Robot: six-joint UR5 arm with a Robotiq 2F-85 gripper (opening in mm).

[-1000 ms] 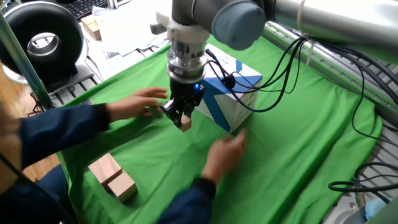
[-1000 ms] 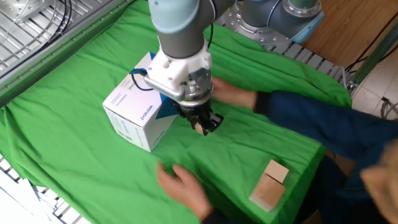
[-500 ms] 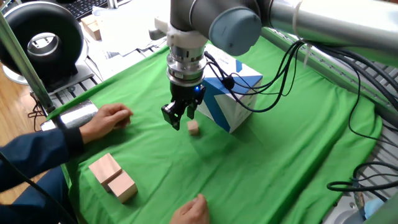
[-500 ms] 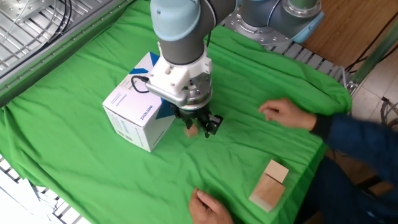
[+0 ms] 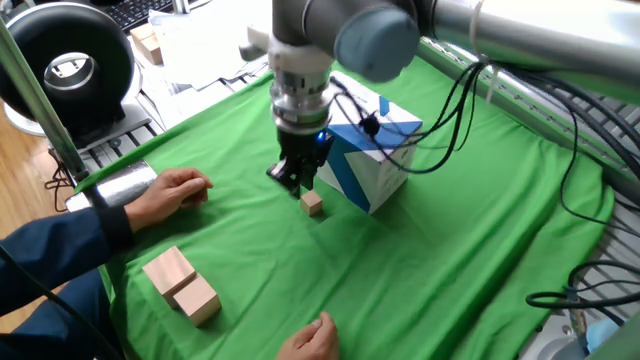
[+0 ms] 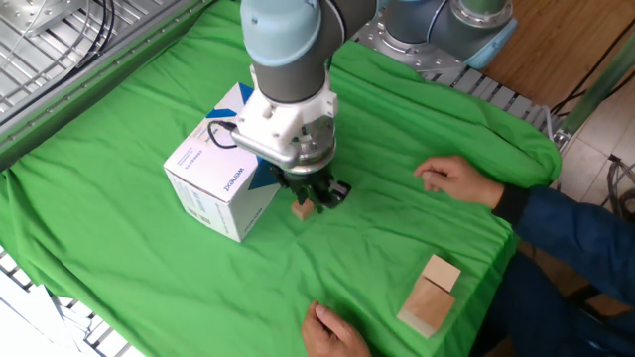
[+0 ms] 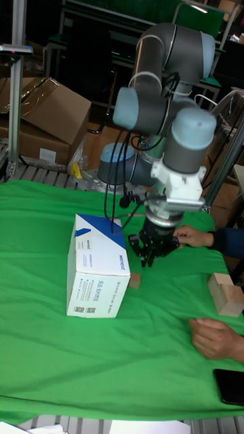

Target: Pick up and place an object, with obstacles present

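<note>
One fixed view: you are looking at the gripper (image 5: 296,180) hanging just above the tiny cube (image 5: 313,204), fingers spread narrowly and holding nothing. The cube is resting on the green cloth (image 5: 480,230) near the table's middle, just beside the lower corner of the white-and-blue box (image 5: 368,160). A person's hand (image 5: 172,192) is lying flat toward the left edge, and two wooden blocks (image 5: 181,284) are sitting near the front-left corner.

The other fixed view: you are seeing the cube (image 6: 303,209) directly below the fingers, apart from them. Judged from this, the approach is in hand; the next move is calling for a straight descent that is keeping the fingers off the box (image 6: 220,178).

Tall fixed view: you are facing the box front (image 7: 99,275), with the cube (image 7: 134,281) showing at its right lower edge. Cloth is draping the whole table; cardboard cartons (image 7: 44,119) and metal framing are filling the dim room behind.
</note>
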